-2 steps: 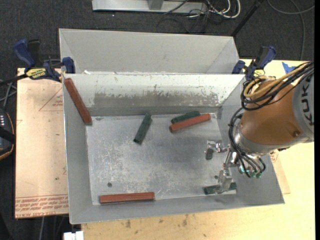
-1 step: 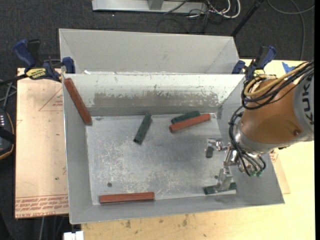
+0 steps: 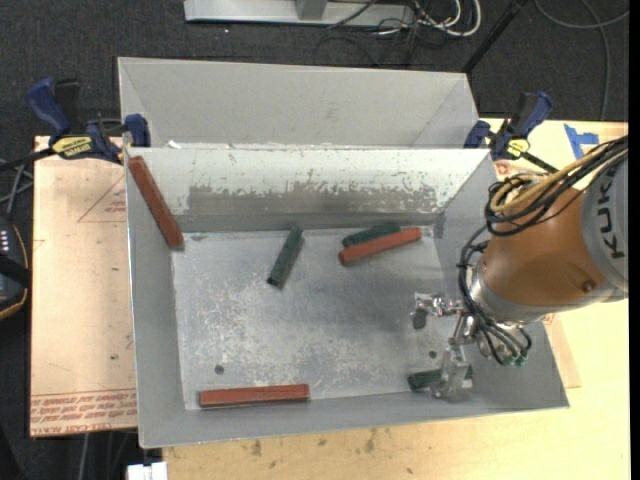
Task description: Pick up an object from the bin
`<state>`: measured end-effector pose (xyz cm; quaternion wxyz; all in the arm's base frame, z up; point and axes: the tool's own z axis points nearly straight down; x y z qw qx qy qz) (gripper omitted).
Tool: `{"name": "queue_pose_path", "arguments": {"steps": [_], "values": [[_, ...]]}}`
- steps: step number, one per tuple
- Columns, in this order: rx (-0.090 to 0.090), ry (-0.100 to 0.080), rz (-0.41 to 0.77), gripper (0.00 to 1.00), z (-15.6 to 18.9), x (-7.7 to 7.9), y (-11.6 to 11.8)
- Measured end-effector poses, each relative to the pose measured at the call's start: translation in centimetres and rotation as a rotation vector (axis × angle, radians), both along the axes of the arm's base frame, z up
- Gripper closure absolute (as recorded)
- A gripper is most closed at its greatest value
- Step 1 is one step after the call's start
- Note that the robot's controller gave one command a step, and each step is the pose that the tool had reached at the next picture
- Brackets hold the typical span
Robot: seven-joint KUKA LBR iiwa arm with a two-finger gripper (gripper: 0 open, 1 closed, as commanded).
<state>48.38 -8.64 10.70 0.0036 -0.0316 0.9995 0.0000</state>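
Fingers (image 3: 452, 376) low in bin (image 3: 330, 338) corner; apart or together: cannot tell. Short dark green block (image 3: 425, 380) just beside fingers, view-left. Red-brown bar (image 3: 253, 395) well apart, further view-left.

The robot arm's grey casing (image 3: 608, 230) carries dark letters, of which I can read "KU" before they run off. Nothing else here is legible.

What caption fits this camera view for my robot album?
Gripper low over a dark green block in the grey bin, near right corner; a red-brown bar along the front.
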Motion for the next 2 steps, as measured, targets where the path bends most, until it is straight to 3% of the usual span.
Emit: {"name": "queue_pose_path", "arguments": {"steps": [1, 2], "values": [[0.000, -0.009, 0.073, 0.00, -3.2, 0.1, -0.9], [0.001, 0.005, -0.015, 0.00, -0.5, -0.3, -1.6]]}}
